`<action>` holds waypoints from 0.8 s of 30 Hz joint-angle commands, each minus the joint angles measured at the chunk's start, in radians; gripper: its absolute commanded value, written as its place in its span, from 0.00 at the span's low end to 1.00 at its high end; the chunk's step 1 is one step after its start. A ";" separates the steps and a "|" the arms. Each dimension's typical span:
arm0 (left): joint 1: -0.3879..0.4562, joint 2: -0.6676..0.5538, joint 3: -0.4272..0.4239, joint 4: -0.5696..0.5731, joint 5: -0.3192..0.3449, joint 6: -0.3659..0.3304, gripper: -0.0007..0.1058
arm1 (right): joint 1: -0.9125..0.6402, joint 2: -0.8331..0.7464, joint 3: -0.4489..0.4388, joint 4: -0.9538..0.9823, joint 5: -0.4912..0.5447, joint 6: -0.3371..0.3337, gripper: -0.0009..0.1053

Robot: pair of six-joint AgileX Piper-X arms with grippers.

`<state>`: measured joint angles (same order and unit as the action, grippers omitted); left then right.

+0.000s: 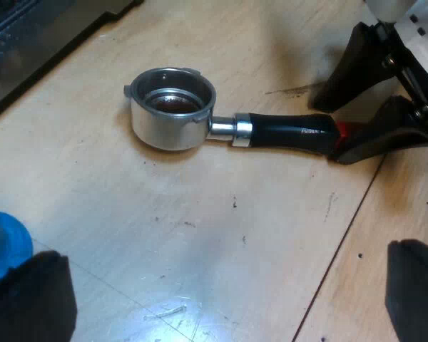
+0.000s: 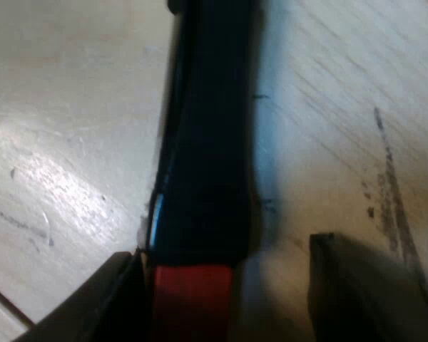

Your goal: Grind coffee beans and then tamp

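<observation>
The metal holder (image 1: 172, 107) lies on the wooden table, its basket facing up with dark coffee inside. Its dark handle (image 1: 285, 130) points away from the basket and ends in red (image 1: 348, 129). My right gripper (image 1: 335, 128) straddles that red end, open: one finger touches the handle, the other stands clear of it. Close up, the handle (image 2: 207, 142) and red end (image 2: 192, 299) sit between the right gripper's (image 2: 225, 285) fingers, with a gap on one side. My left gripper (image 1: 221, 303) hovers open above the table, short of the holder. A blue tamper (image 1: 1, 242) stands beside one left finger.
The espresso machine's dark base (image 1: 28, 35) sits beyond the holder's basket. Bare scratched wooden tabletop (image 1: 221, 235) lies between my left gripper and the holder.
</observation>
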<state>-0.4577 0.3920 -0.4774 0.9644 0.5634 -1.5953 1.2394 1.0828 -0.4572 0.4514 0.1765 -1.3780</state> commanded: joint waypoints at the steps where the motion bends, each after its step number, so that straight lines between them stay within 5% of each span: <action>1: -0.005 0.002 -0.006 -0.006 0.013 0.007 0.84 | -0.003 0.000 -0.012 0.101 -0.035 0.032 0.52; 11: -0.005 0.002 -0.006 -0.006 0.013 0.007 0.84 | -0.001 -0.003 -0.135 0.330 -0.075 0.049 0.53; 17: -0.005 0.002 -0.006 -0.006 0.013 0.007 0.84 | -0.001 -0.034 -0.231 0.440 -0.092 0.049 0.71; 24: -0.005 0.002 -0.006 -0.002 0.010 0.003 0.84 | -0.001 -0.134 -0.323 0.460 -0.078 0.049 0.72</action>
<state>-0.4577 0.3920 -0.4774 0.9644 0.5655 -1.5953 1.2394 0.9772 -0.7554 0.9011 0.0939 -1.3265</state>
